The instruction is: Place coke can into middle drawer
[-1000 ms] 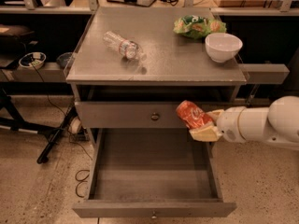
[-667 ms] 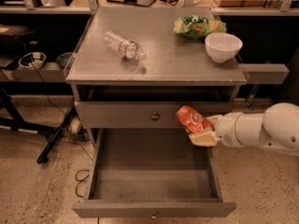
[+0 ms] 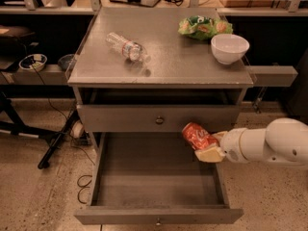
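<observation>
Camera view, single vantage, looking down on the cabinet from the near side.

Middle drawer (image 3: 154, 182): pulled fully out toward the near side. Its grey floor shows bare and nothing lies in it. The knob on its front panel is at the bottom edge of the view. The upper drawer (image 3: 120, 118) is closed, with its knob at centre.

Gripper (image 3: 205, 146): enters from the right on a white arm (image 3: 269, 146). It sits over the far-right part of the open drawer, just below the level of the upper drawer's front panel. It is clamped on the coke can (image 3: 197, 134), and one cream finger (image 3: 210, 154) is visible under the can's near side.

Coke can: held off the drawer floor and tilted, with its upper end leaning left and far. It is close to the upper drawer's front, right of that knob, and touches neither the drawer floor nor its walls as far as can be seen.

Cabinet top (image 3: 183, 69): a clear water bottle (image 3: 126, 47) lies on its side at left. A green chip bag (image 3: 204, 27) and a white bowl (image 3: 229, 47) sit at far right. None of these is involved.

Progress, judged: the drawer is open and the can is grasped and carried over the opening, so the task is mostly done. Remaining steps are to lower the can into the drawer, release it, and withdraw. The can is not yet placed.
</observation>
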Robot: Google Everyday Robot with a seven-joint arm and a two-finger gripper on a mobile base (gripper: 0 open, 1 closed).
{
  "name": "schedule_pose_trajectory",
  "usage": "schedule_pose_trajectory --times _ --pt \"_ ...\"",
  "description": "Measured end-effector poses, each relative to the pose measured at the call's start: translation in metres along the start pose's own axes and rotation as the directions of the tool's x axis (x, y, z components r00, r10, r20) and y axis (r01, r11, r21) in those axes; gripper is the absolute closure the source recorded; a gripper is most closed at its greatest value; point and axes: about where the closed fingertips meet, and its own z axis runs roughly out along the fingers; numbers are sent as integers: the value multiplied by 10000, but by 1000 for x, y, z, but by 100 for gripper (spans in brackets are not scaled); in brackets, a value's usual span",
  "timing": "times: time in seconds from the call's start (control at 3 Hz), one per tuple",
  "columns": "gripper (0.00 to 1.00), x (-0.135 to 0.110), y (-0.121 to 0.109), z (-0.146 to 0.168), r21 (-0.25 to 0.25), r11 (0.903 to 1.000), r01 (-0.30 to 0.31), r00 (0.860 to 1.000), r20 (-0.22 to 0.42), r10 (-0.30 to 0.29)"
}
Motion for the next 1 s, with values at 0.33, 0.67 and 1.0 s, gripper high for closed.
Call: schedule_pose_trajectory --times 0.33,0.67,1.0 --pt "100 16 5 11 -304 9994 -174 9995 -267 166" --pt "100 16 5 11 -306 9994 -173 9995 -266 164" --pt "100 18 8 17 -656 9978 82 10000 2 -82"
